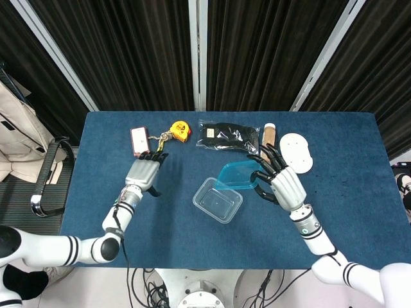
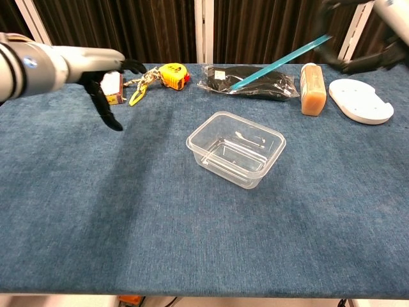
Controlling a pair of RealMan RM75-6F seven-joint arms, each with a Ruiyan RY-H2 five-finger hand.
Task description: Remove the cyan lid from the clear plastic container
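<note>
Cyan lid (image 1: 236, 175), a thin translucent plastic sheet, is clear of the container and tilted in the air, pinched at its 3 o'clock edge by my right hand (image 1: 282, 185). The clear plastic container (image 2: 236, 148) sits open and upright on the blue desk (image 2: 128, 211), with the lid up at its 1 o'clock. My left hand (image 1: 142, 173) hovers at the container's 9 o'clock, well apart from it, fingers (image 1: 153, 156) spread and holding nothing.

I judge the lid light, bendy and a bit slick, so a rim hold with the thumb opposing suits it better than squeezing the flat middle, which would bow. The container looks just as light and may skid if bumped.

From 12 to 2 o'clock lie a black packet in clear wrap (image 1: 229, 136), a tan bottle (image 1: 267, 144) and a white oval plate (image 1: 296, 152), all near the lid. Bare cloth spreads from 3 to 6 o'clock of the container, the better place to lay it down.
</note>
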